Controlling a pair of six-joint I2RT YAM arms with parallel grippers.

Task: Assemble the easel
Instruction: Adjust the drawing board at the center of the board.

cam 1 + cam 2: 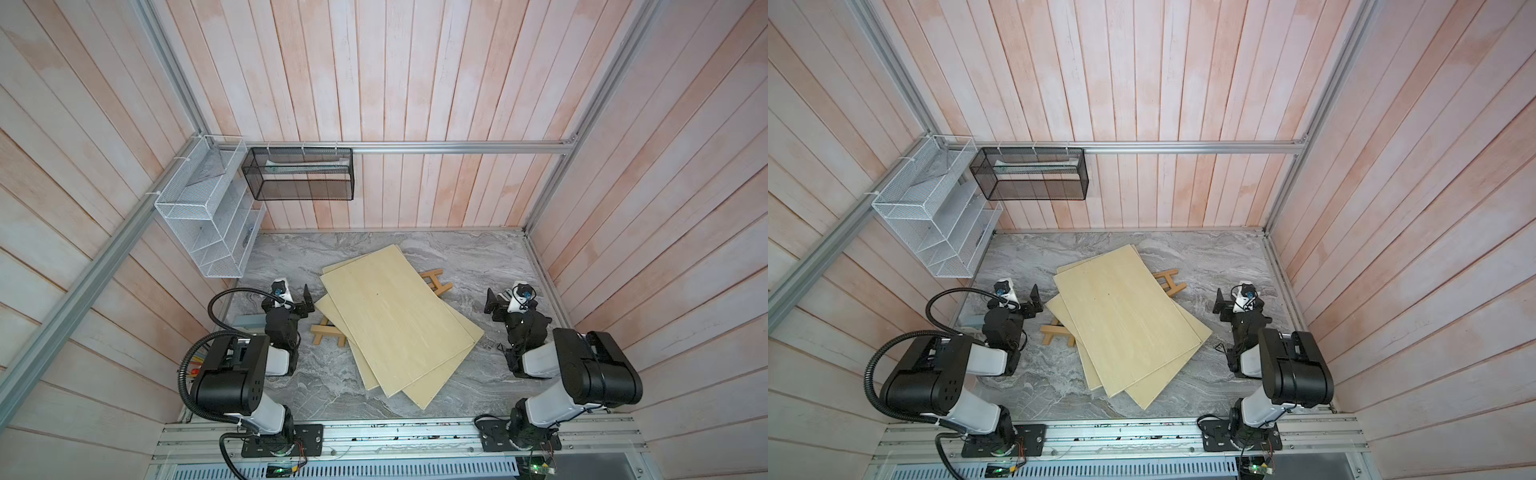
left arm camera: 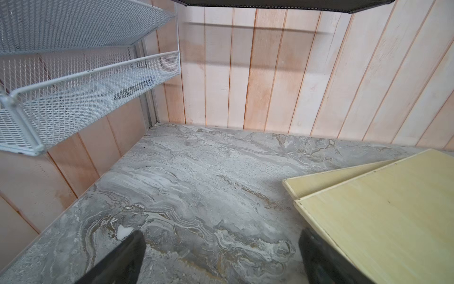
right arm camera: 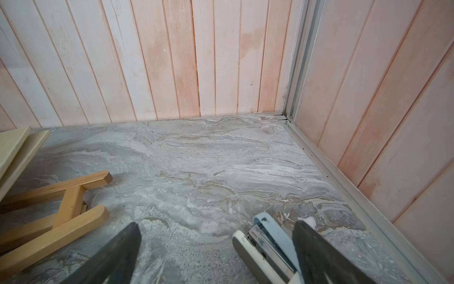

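Freeing the easel point(image 1: 328, 334) from beneath the boards point(image 1: 395, 320).
My left gripper point(image 1: 305, 302) and right gripper point(image 1: 490, 302) stand with jaws apart and empty, one on each side of the stack on the table point(image 1: 457, 257). The easel lies flat under the boards, with only its two ends showing. I judge it best to slide the boards clear first, then grasp an exposed leg squarely.

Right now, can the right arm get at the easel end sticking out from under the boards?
Probably yes: the right gripper is open and only bare table lies between it and that easel end. The boards cover the rest.
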